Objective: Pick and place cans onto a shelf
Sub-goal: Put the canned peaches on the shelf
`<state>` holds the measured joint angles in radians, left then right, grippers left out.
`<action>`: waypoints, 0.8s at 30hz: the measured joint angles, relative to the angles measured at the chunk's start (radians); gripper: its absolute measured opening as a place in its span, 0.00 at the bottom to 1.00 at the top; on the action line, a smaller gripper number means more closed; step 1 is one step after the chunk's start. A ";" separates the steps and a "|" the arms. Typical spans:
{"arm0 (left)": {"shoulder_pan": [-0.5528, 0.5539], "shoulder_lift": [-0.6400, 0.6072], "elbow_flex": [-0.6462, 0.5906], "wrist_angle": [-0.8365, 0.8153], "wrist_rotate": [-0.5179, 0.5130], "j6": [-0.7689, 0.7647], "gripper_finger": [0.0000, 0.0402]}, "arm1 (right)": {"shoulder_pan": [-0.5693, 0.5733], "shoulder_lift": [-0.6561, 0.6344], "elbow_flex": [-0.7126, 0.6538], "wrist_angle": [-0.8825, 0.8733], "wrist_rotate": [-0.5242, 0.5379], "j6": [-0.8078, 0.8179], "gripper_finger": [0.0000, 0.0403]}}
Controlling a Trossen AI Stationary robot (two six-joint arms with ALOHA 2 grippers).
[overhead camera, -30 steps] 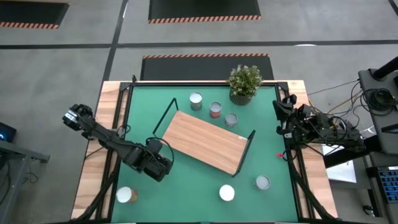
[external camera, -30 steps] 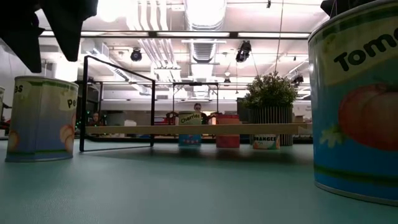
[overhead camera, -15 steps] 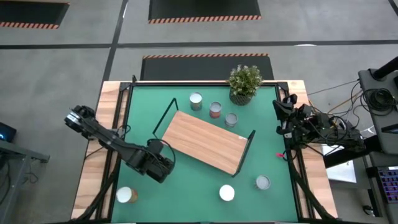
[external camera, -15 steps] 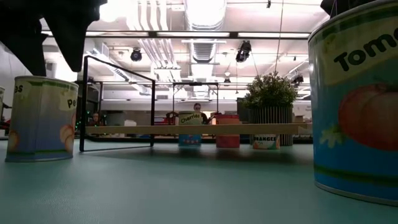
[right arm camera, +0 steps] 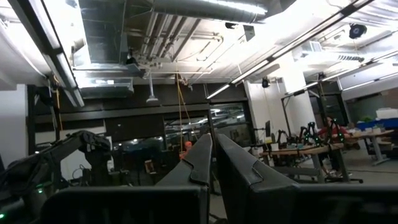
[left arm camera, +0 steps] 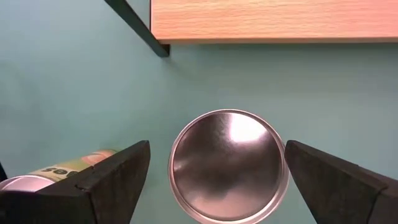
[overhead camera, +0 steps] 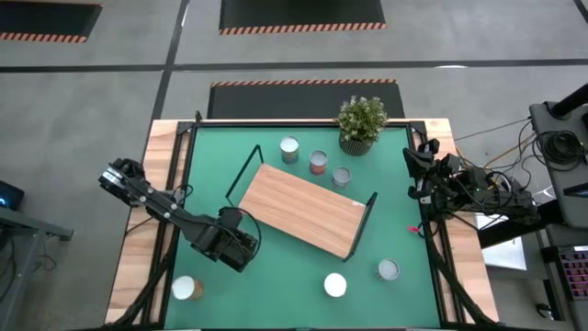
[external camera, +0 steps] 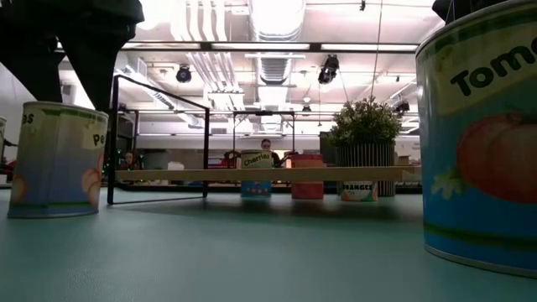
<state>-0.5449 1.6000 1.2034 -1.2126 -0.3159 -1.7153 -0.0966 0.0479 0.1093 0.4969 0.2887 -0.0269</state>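
Note:
My left gripper (overhead camera: pixel 235 248) is open and points down over a can with a silvery top (left arm camera: pixel 227 165) that stands on the green mat near the shelf's near-left corner. Its fingers stand on either side of the can, apart from it. In the low view the fingers (external camera: pixel 84 59) hang at the top left. The shelf (overhead camera: pixel 303 210), a light-wood board with black wire loops, lies at mid-table. Three cans (overhead camera: pixel 319 163) stand behind it. Three more stand near the front edge (overhead camera: pixel 186 288), (overhead camera: pixel 335 285), (overhead camera: pixel 388 269). My right gripper (overhead camera: pixel 412 171) is shut and waits at the table's right edge.
A potted green plant (overhead camera: pixel 360 121) stands at the far edge. The shelf's wire loops (overhead camera: pixel 241 175) rise at both short ends. A can with a peach label (left arm camera: pixel 56 174) stands close to my left gripper. Bare mat lies between the shelf and the front cans.
My left gripper has come down toward the can beneath it and has stayed open. The cans and the shelf have kept still.

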 joint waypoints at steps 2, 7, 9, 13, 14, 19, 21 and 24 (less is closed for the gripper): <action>0.000 0.000 0.000 0.000 0.000 0.000 0.89 | 0.000 0.000 0.000 0.000 0.000 0.000 0.03; 0.000 -0.003 0.010 -0.004 0.011 0.003 0.89 | 0.000 0.000 0.000 0.000 0.000 0.000 0.03; -0.001 -0.005 0.018 -0.003 0.015 0.004 0.89 | 0.000 0.000 0.000 0.000 0.000 0.000 0.03; -0.002 -0.008 0.023 -0.001 0.028 0.000 0.89 | 0.000 0.000 0.000 0.000 0.000 -0.003 0.03; -0.002 -0.008 0.020 0.001 0.028 -0.006 0.89 | 0.000 0.000 0.000 0.000 0.000 -0.004 0.03; -0.003 -0.008 0.018 0.007 0.028 -0.021 0.89 | 0.000 0.000 0.000 -0.001 0.000 -0.006 0.03; -0.003 -0.006 0.018 0.009 0.028 -0.025 0.89 | 0.000 0.000 0.000 -0.002 0.000 -0.013 0.03; -0.006 0.000 0.018 0.020 0.028 -0.030 0.89 | 0.000 0.000 0.000 -0.003 0.000 -0.014 0.03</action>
<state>-0.5512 1.6003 1.2209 -1.1921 -0.2874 -1.7452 -0.0967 0.0479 0.1093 0.4942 0.2890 -0.0406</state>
